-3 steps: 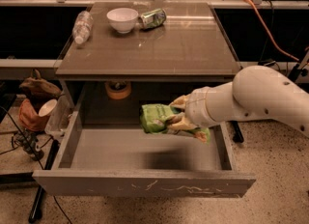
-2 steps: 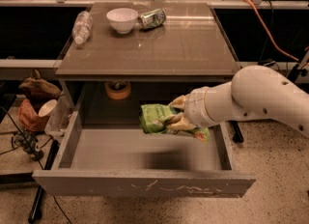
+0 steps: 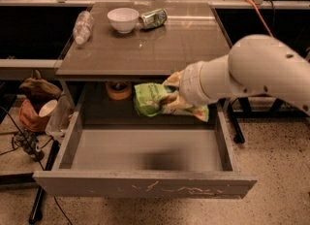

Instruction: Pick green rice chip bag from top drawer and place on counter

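Note:
The green rice chip bag [image 3: 151,99] hangs in the air over the back of the open top drawer [image 3: 145,180], just below the counter's front edge. My gripper [image 3: 173,95] is shut on the bag's middle, coming in from the right on the white arm [image 3: 252,73]. The counter [image 3: 160,44] is the glossy grey-brown cabinet top above. The drawer floor below the bag shows only a dark shadow.
On the counter's back left stand a white bowl [image 3: 122,19], a green can on its side [image 3: 154,18] and a lying plastic bottle [image 3: 82,26]. A tape roll [image 3: 118,89] sits in the back left of the drawer. Clutter and cables lie at the left on the floor.
The bag and my gripper have risen from the drawer towards the counter's front edge. The view has not shifted.

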`<action>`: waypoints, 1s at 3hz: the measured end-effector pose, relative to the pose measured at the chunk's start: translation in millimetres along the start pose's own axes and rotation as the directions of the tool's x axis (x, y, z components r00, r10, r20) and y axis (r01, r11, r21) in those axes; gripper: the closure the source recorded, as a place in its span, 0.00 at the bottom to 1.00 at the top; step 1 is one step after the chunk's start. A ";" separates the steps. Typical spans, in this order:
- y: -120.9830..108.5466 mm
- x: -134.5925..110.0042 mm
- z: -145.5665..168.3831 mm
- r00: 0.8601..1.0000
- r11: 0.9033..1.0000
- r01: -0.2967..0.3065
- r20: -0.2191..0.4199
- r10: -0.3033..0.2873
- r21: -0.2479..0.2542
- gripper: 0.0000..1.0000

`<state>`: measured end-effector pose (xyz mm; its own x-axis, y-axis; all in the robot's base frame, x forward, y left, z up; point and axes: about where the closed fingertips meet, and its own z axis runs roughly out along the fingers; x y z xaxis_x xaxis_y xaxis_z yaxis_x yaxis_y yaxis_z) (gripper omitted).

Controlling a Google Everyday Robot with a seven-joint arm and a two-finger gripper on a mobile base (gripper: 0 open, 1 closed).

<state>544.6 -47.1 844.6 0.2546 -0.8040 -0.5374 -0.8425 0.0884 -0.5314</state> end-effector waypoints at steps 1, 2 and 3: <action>-57.1 -44.7 -17.4 0.989 0.988 0.148 -0.031 -0.147 0.051 1.00; -102.6 -59.2 -4.3 0.975 0.974 0.216 -0.061 -0.212 0.067 1.00; -148.1 -38.6 14.0 0.973 0.970 0.217 -0.105 -0.206 0.108 1.00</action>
<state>666.1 -21.0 934.9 0.3715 -0.8619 -0.3450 -0.7106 -0.0248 -0.7032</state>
